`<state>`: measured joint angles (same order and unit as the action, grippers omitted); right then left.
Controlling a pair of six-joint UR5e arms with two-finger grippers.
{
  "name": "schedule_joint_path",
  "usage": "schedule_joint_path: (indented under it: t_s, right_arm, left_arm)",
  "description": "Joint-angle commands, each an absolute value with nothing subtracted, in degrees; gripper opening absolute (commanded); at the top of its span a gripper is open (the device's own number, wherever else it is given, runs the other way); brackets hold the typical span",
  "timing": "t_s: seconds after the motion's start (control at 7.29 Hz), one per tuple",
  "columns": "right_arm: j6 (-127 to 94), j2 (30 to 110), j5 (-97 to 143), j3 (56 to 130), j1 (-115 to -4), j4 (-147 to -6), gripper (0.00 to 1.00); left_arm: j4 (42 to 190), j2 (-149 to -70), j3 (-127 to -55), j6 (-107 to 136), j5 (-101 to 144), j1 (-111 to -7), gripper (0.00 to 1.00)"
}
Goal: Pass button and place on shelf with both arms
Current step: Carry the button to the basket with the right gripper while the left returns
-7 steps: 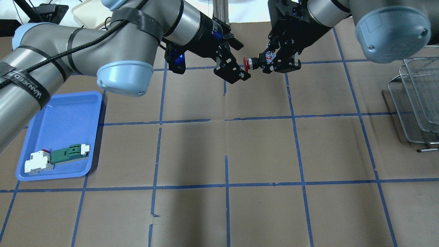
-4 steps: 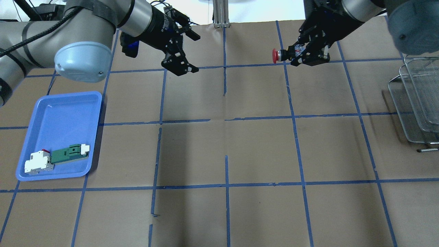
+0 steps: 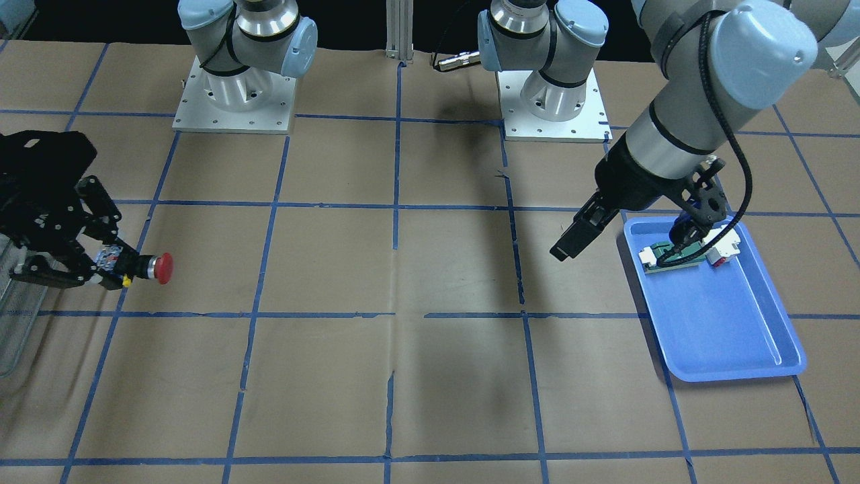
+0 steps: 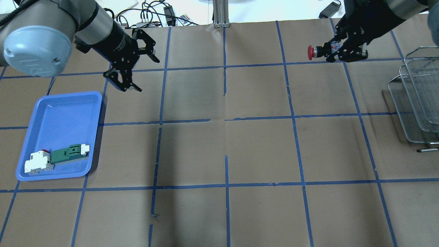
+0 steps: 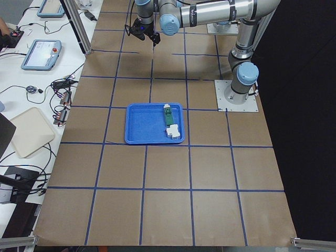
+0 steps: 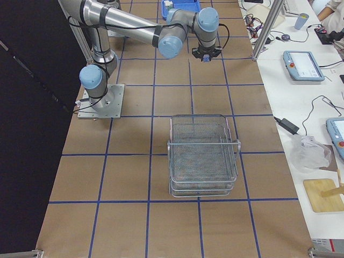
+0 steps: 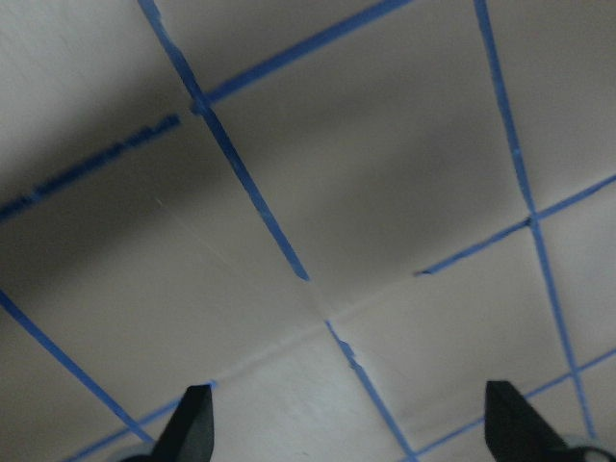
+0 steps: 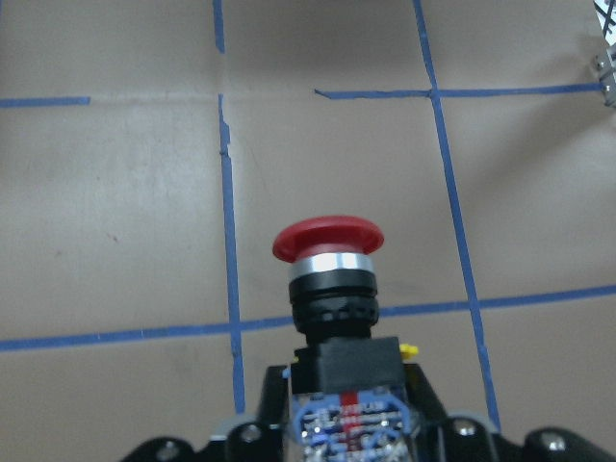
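Note:
The button has a red cap, a black-and-silver neck and a blue-white rear block. My right gripper is shut on the rear block and holds the button level above the far right of the table, cap pointing left. It also shows in the front view and the right wrist view. The wire-mesh shelf stands at the table's right edge, right of that gripper and apart from it. My left gripper is open and empty, above the table just beyond the blue tray's far right corner; its fingertips frame bare paper.
A blue plastic tray at the left holds a green-and-white part and a white-red block. Brown paper with blue tape lines covers the table. Cables and devices lie beyond the far edge.
The two grippers have moved apart. My left gripper drew back from the button's cap, left toward the tray, open. My right gripper carried the button right, toward the shelf.

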<state>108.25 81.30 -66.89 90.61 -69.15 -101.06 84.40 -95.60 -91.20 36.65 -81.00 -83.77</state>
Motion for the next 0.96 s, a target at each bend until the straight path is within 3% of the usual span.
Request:
schedule_joint_path:
  t_s: [0.0, 0.69, 0.82]
  right_arm:
    - [117.0, 78.1, -67.7, 90.3, -60.2, -102.8, 0.13]
    - [124.5, 74.2, -79.0, 89.7, -47.6, -108.6, 0.12]
    - [124.5, 73.8, -79.1, 89.7, -47.1, -108.8, 0.17]
  left_arm:
    - [89.2, -91.0, -91.2, 16.6, -84.6, -81.7, 1.0]
    - [94.0, -83.9, -92.7, 4.9, -93.8, -84.1, 1.0]
    - [93.9, -83.7, -92.8, 4.2, -94.9, -84.1, 1.0]
